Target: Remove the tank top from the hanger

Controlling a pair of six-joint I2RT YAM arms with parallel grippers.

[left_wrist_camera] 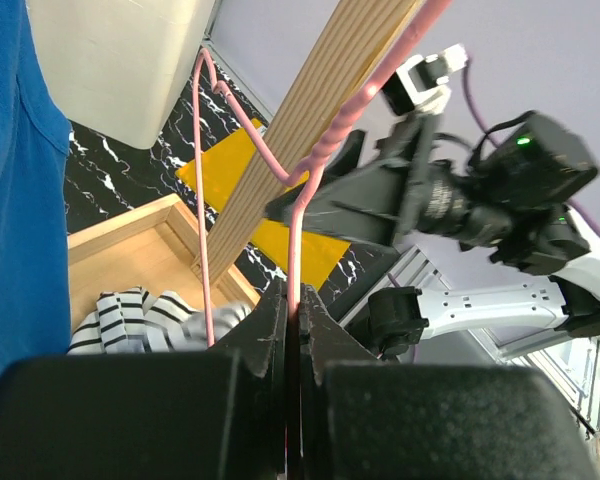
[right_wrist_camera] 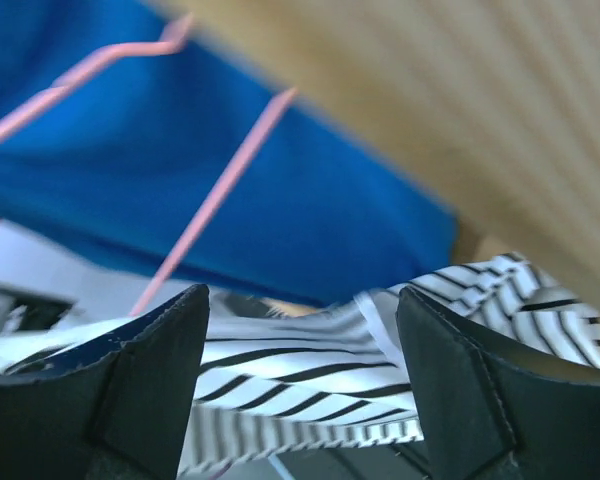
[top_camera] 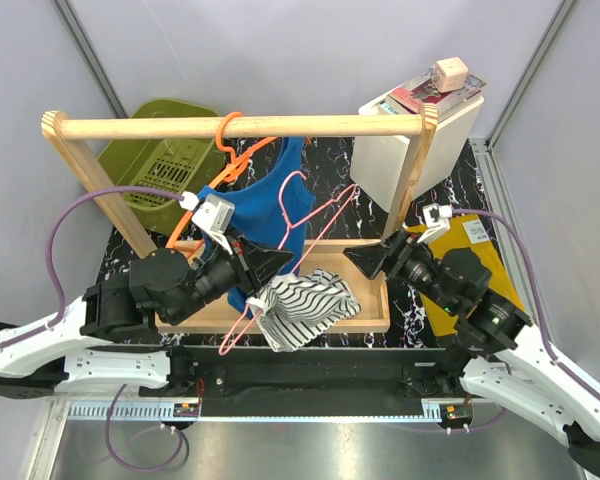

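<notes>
Top external: blue tank top (top_camera: 265, 205) hangs on the orange hanger (top_camera: 224, 128), which is hooked over the wooden rod (top_camera: 310, 126) left of middle. Left gripper (top_camera: 276, 262) is clamped on the pink hanger (top_camera: 298, 205) wire, the task's hanger. Right gripper (top_camera: 365, 258) has its jaws apart and empty, near the striped garment (top_camera: 305, 308). My call: keep hold of the pink hanger. Then pinch the striped garment and slide it off the pink arm's end, with the other arm steadying the hanger.
</notes>
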